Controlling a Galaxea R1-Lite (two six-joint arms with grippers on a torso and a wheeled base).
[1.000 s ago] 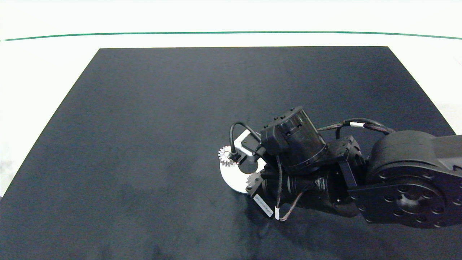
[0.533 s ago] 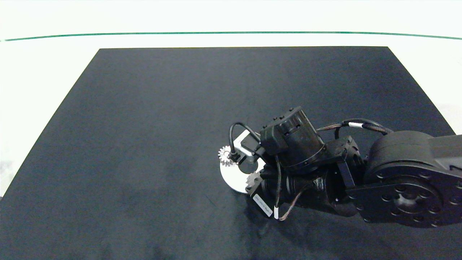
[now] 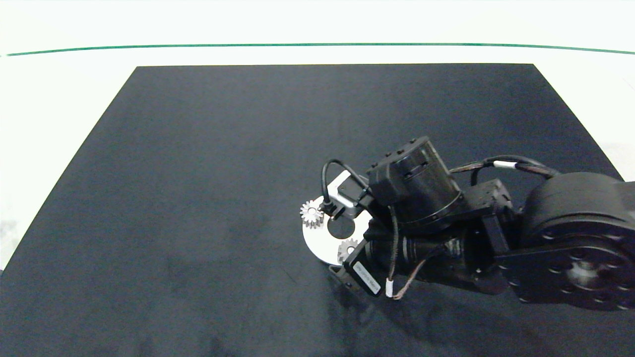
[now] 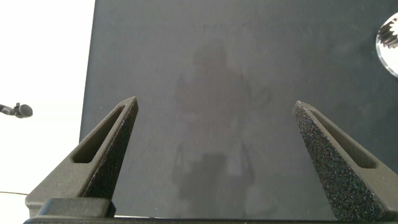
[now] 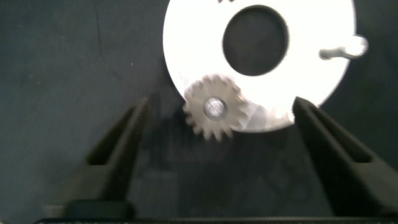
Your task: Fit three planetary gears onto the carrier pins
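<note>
The white carrier disc [image 3: 322,240] lies on the black mat, partly under my right arm [image 3: 412,198]. One planetary gear [image 3: 312,214] sits on the disc's left pin. A second gear [image 3: 347,248] sits on the near pin, whose tip shows in the bore of this same gear [image 5: 213,115]. Another carrier pin [image 5: 348,48] stands bare on the disc [image 5: 193,43]. My right gripper [image 5: 217,162] is open, its fingers apart on either side of the second gear and drawn back from it, holding nothing. My left gripper [image 4: 214,155] hangs open over bare mat, with the disc's edge and a gear [image 4: 390,31] in the far corner.
The black mat [image 3: 198,173] covers most of the white table [image 3: 59,99]. A green line [image 3: 317,45] runs along the far side. The right arm's elbow [image 3: 570,248] fills the mat's near right part.
My right arm has moved only a little. The gear on the near pin, half hidden before, now shows more and stays on the disc.
</note>
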